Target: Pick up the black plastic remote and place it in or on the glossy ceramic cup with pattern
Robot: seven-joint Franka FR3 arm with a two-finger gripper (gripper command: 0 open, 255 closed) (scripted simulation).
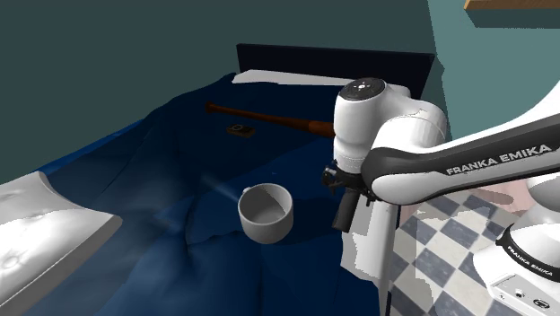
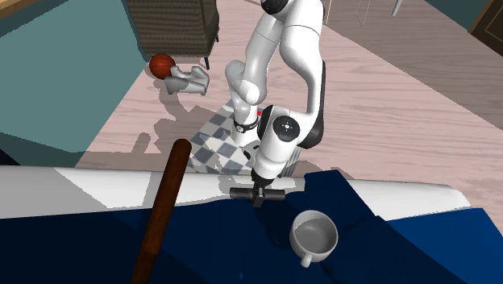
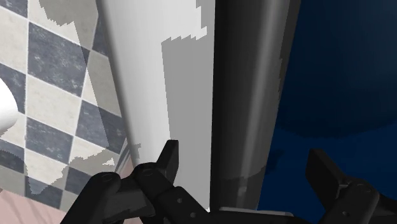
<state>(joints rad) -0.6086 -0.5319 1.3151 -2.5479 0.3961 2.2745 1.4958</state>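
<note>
Hanging spread wide with the black remote between its fingers, the gripper sits right of centre in the shoulder view, at the white edge of the bed. Just to its left there, in the lower middle, a plain grey cup stands upright on the dark blue cover. A small dark object lies flat on the cover in the upper middle, well apart from the cup, just beside a brown bat. Checkered floor shows lower right.
</note>
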